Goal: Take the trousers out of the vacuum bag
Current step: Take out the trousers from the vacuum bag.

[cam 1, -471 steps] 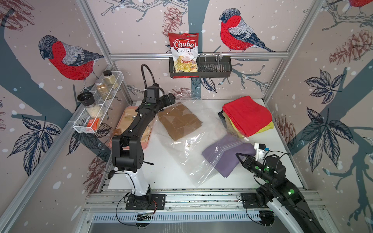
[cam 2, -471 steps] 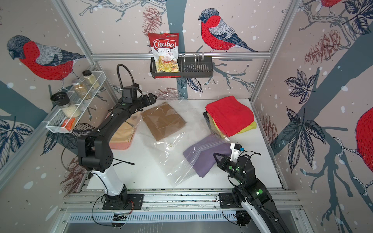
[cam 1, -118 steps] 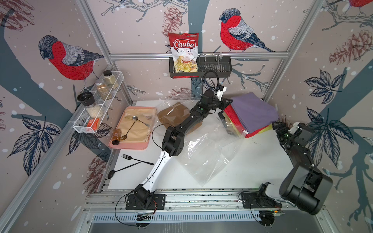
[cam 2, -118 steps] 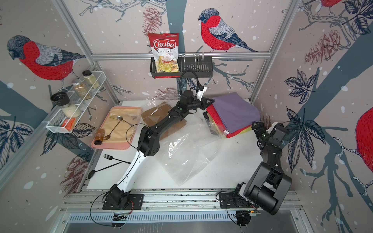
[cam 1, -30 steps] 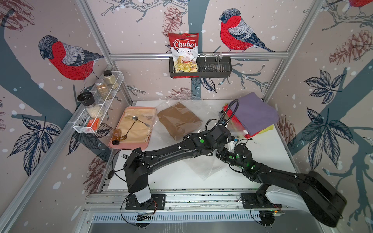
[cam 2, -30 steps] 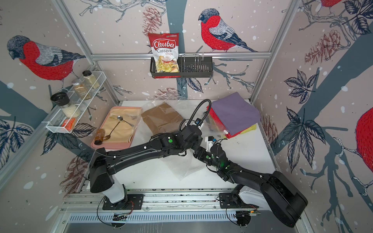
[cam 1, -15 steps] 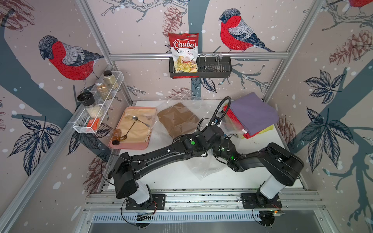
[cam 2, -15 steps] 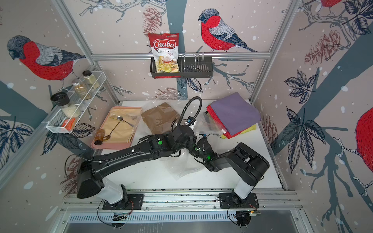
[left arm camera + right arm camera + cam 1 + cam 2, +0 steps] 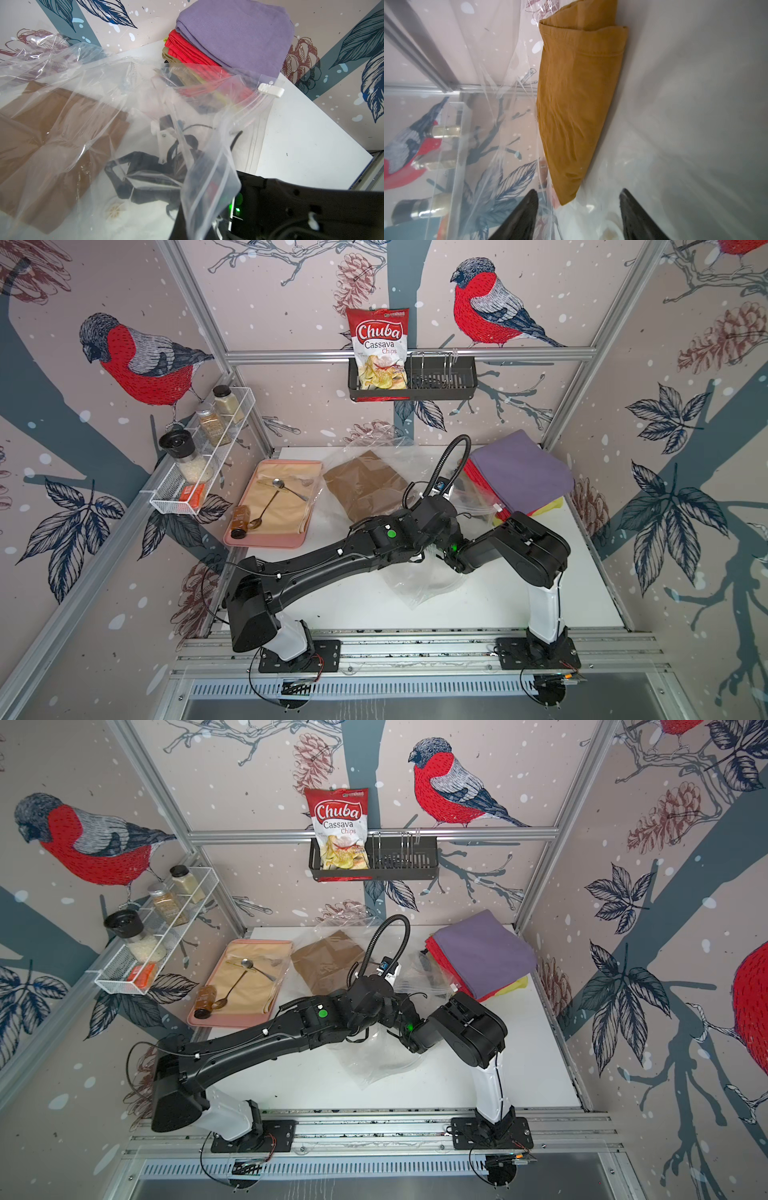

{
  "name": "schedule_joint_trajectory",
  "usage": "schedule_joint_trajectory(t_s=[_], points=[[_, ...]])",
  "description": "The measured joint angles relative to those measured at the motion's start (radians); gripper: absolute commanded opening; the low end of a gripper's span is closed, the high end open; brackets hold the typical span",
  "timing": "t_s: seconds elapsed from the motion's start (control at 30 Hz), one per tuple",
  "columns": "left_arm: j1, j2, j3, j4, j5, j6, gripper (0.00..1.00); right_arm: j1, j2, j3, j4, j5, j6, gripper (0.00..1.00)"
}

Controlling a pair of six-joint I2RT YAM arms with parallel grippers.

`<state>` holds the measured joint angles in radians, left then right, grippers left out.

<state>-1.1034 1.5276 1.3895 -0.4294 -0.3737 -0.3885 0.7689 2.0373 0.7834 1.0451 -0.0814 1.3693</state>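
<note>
Left end effector [image 9: 428,551] clamped shut on vacuum bag [image 9: 419,585] mouth, mid-counter [image 9: 498,605]. Right end effector [image 9: 578,190] spread open, empty, inside bag, facing mustard-brown trousers [image 9: 365,485] near far edge. Purple-topped pile [image 9: 519,472] at far right corner.

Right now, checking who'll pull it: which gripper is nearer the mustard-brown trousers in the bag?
Right. The right gripper sits inside the vacuum bag, aimed at a corner of the mustard-brown trousers; the left gripper, out of sight, apparently holds the bag's mouth farther back.
</note>
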Motion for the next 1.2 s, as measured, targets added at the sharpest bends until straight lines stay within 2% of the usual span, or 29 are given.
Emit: schedule_joint_trajectory(t_s=[0.23,0.43,0.73,0.87,1.03,1.2], points=[[0.000,-0.001,-0.016,0.000,0.006,-0.003,0.00,0.000,0.080,0.126,-0.065,0.001,0.024,0.69],[0.000,0.001,-0.016,0.002,0.014,-0.004,0.00,0.003,0.106,0.163,-0.097,0.023,0.047,0.72],[0.000,0.006,-0.016,0.005,0.062,-0.005,0.00,-0.004,0.197,0.274,-0.072,0.024,0.054,0.70],[0.000,0.013,-0.019,0.007,0.084,-0.007,0.00,-0.004,0.230,0.325,-0.082,0.020,0.069,0.65],[0.000,0.010,-0.032,0.025,0.093,-0.008,0.00,-0.012,0.254,0.348,-0.090,0.013,0.073,0.43],[0.002,0.004,-0.045,0.038,0.094,-0.015,0.00,-0.027,0.261,0.349,-0.094,-0.009,0.074,0.06]])
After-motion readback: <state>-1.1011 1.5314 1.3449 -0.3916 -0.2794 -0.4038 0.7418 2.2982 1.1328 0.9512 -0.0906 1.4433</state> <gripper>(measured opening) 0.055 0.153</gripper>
